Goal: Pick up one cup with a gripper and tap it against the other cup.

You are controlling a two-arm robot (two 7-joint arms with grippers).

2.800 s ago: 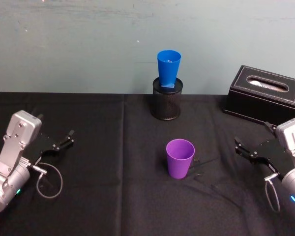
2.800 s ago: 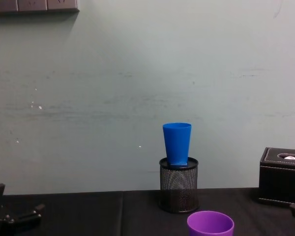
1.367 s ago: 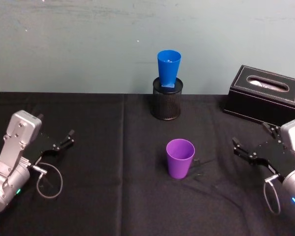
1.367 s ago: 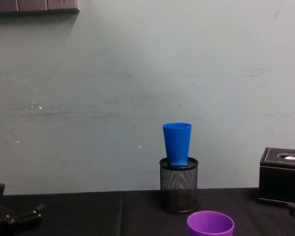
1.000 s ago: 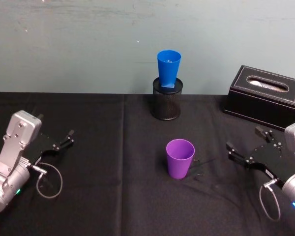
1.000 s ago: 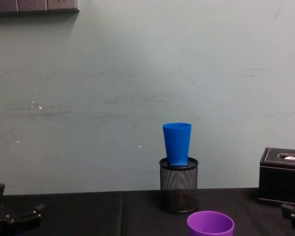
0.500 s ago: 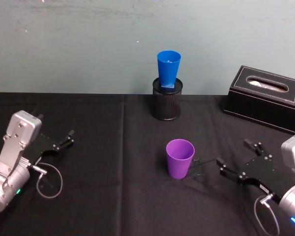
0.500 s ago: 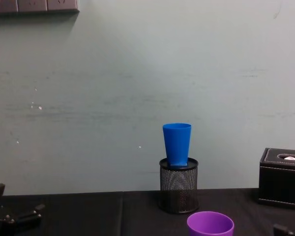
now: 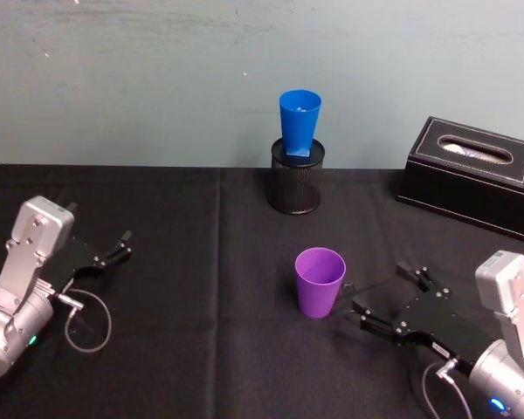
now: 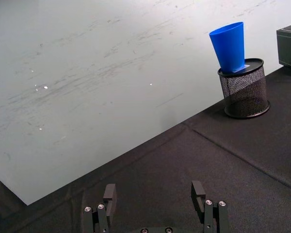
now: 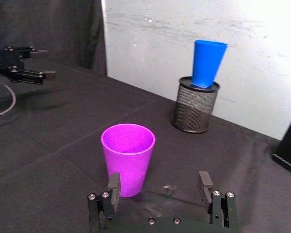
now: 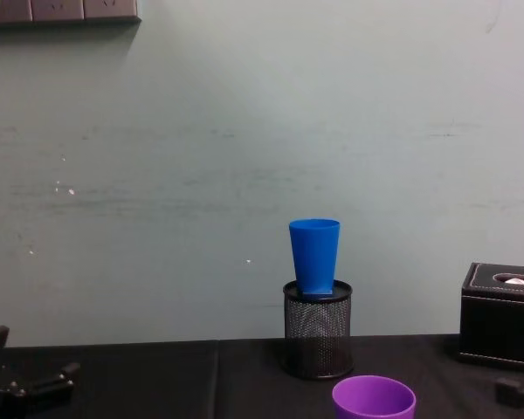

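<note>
Right end effector (image 9: 380,290), fingers spread, just beside the short purple plastic cup (image 9: 320,281) on the worktop (image 9: 201,349).
Tall blue plastic cup (image 9: 299,120) stands on a black wire-mesh holder (image 9: 296,185) behind; left end effector (image 9: 120,244) spread, far left.

soft, even light over a dark table

the pale wall (image 9: 157,78) across the top of the head view is evenly lit and matte. the black cloth (image 9: 201,262) below soaks up the light, so shadows barely read. thin, faint ones lie just right of the purple cup (image 9: 320,281). a small blue light glows on the right arm (image 9: 506,384), lower right
</note>
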